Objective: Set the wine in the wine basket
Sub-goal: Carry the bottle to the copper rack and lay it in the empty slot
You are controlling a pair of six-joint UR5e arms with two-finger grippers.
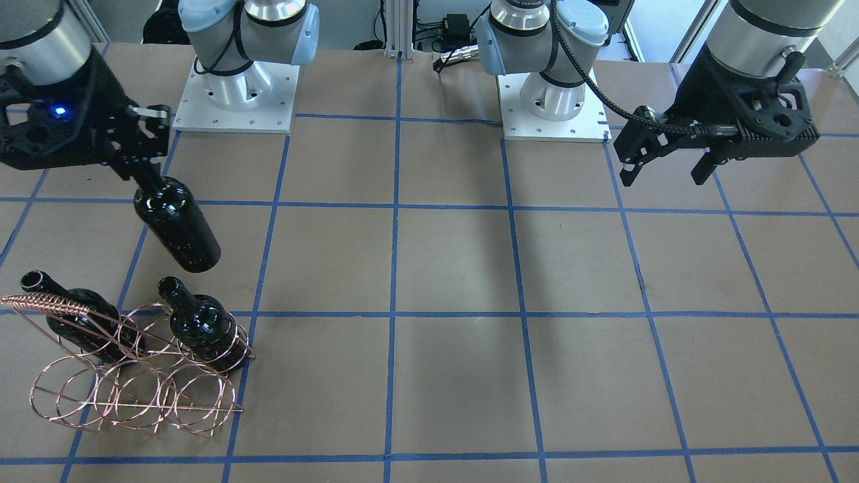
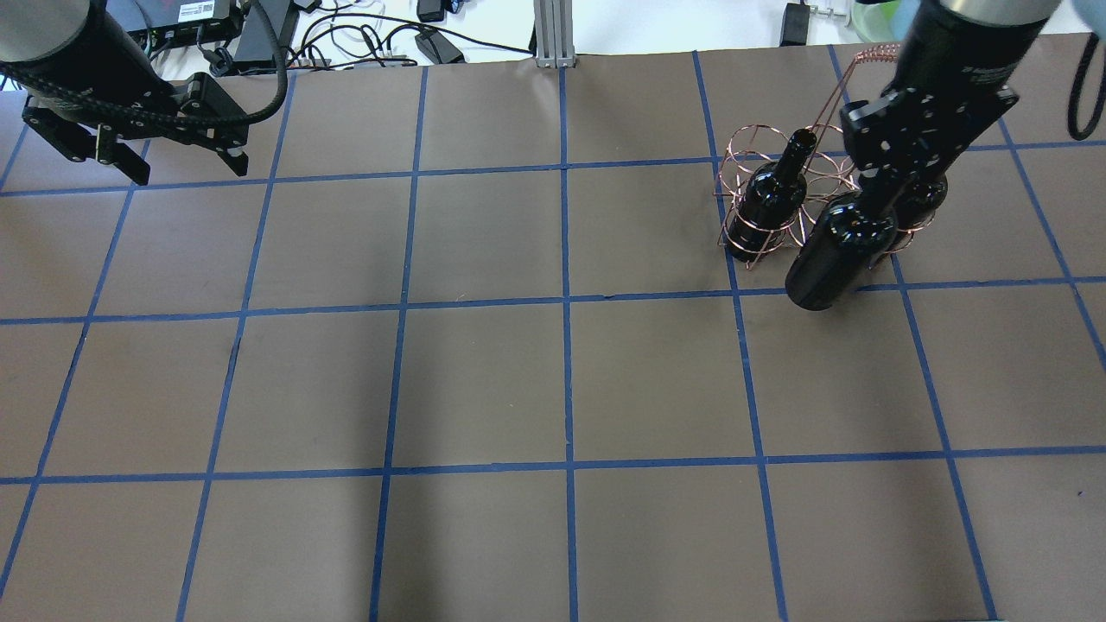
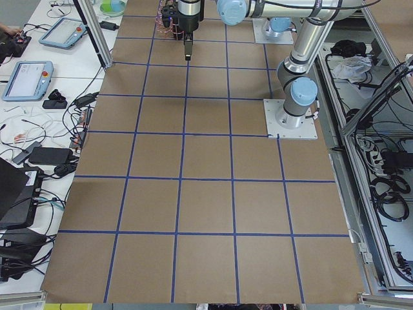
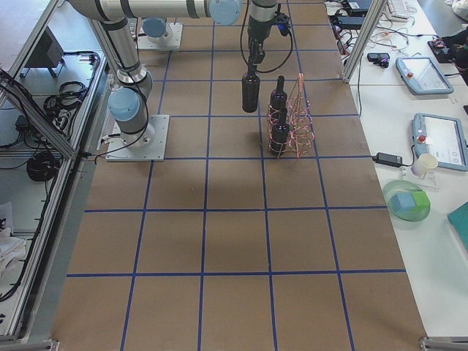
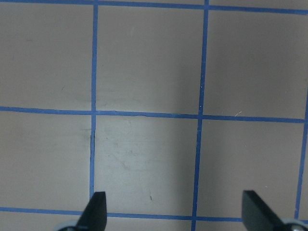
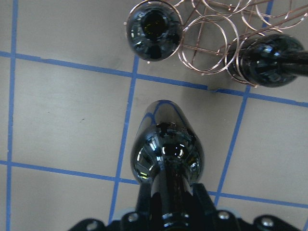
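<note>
My right gripper [image 1: 144,157] is shut on the neck of a near-black wine bottle [image 1: 178,228], which hangs above the table beside the copper wire wine basket [image 1: 134,389]. In the right wrist view the held bottle [image 6: 166,154] hangs just short of the basket [image 6: 211,43]. Two other bottles stand in the basket's rings, one [image 1: 201,325] at the nearer end and one [image 1: 80,322] under the coil-wrapped handle [image 1: 43,302]. From overhead the held bottle [image 2: 838,255] overlaps the basket's near side. My left gripper [image 2: 187,173] is open and empty, far off.
The table is brown paper with a blue tape grid [image 2: 566,302]. The two arm bases [image 1: 235,87] stand at its robot side. Cables and electronics [image 2: 363,34] lie past the far edge. The left wrist view shows only bare table between the open fingers [image 5: 96,204].
</note>
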